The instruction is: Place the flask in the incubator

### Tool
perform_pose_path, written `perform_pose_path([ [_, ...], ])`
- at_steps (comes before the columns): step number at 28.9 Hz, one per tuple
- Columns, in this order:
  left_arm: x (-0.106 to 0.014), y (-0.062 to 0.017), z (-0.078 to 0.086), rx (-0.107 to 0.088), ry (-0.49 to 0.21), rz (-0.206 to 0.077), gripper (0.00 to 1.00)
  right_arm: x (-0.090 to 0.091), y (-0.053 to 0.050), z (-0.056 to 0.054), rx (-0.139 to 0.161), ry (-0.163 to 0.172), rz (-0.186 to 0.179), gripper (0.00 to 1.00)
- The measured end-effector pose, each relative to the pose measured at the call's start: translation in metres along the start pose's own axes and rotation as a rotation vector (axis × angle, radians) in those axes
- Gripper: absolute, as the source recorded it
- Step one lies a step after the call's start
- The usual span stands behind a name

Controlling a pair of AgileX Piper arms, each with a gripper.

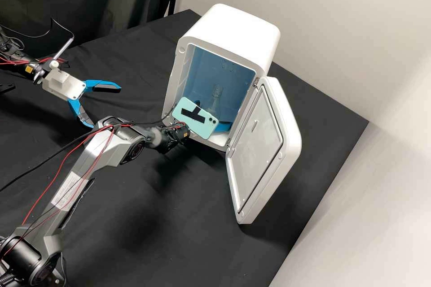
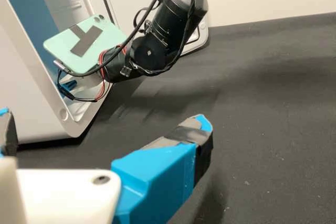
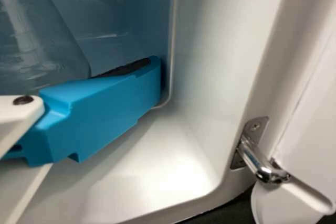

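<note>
The incubator [image 1: 233, 31] stood with its door [image 1: 292, 143] swung wide, giving my right arm [image 1: 112, 143] room to reach in. The flask [image 1: 216, 98] was upright inside, with the right gripper [image 1: 220, 125] at its base; I couldn't tell if it was clamped or released. The left gripper [image 1: 104, 105] hung spread open, well apart.

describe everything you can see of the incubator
The incubator is a small white box with rounded corners, smooth like plastic, standing upright on the black bench. Its inner walls are blue and its floor is white. Its door, white with a pale inset panel, hangs wide open on a metal hinge at one side. A clear glass flask stands upright inside, and the right arm has its wrist at the opening.
</note>
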State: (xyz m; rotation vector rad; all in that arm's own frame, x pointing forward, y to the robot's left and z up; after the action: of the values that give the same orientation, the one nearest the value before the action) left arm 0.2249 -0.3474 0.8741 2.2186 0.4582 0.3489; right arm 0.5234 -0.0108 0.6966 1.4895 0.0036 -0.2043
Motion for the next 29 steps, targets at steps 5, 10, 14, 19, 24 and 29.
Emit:
perform_pose_path([
  [5,0.0,0.0,0.0,0.0,0.0,0.0,1.0,0.0,0.0,0.0,0.0,0.0,0.0,1.0],
  [10,0.0,0.0,0.0,0.0,0.0,0.0,1.0,0.0,0.0,0.0,0.0,0.0,0.0,1.0],
  [14,0.0,0.0,0.0,0.0,0.0,0.0,1.0,0.0,0.0,0.0,0.0,0.0,0.0,1.0],
  [19,0.0,0.0,0.0,0.0,0.0,0.0,1.0,0.0,0.0,0.0,0.0,0.0,0.0,1.0],
  [24,0.0,0.0,0.0,0.0,0.0,0.0,1.0,-0.005,-0.002,0.002,0.002,-0.004,-0.008,1.0],
  [29,0.0,-0.0001,0.003,0.003,-0.011,0.0,1.0,-0.026,0.004,0.001,0.028,-0.005,-0.004,1.0],
])
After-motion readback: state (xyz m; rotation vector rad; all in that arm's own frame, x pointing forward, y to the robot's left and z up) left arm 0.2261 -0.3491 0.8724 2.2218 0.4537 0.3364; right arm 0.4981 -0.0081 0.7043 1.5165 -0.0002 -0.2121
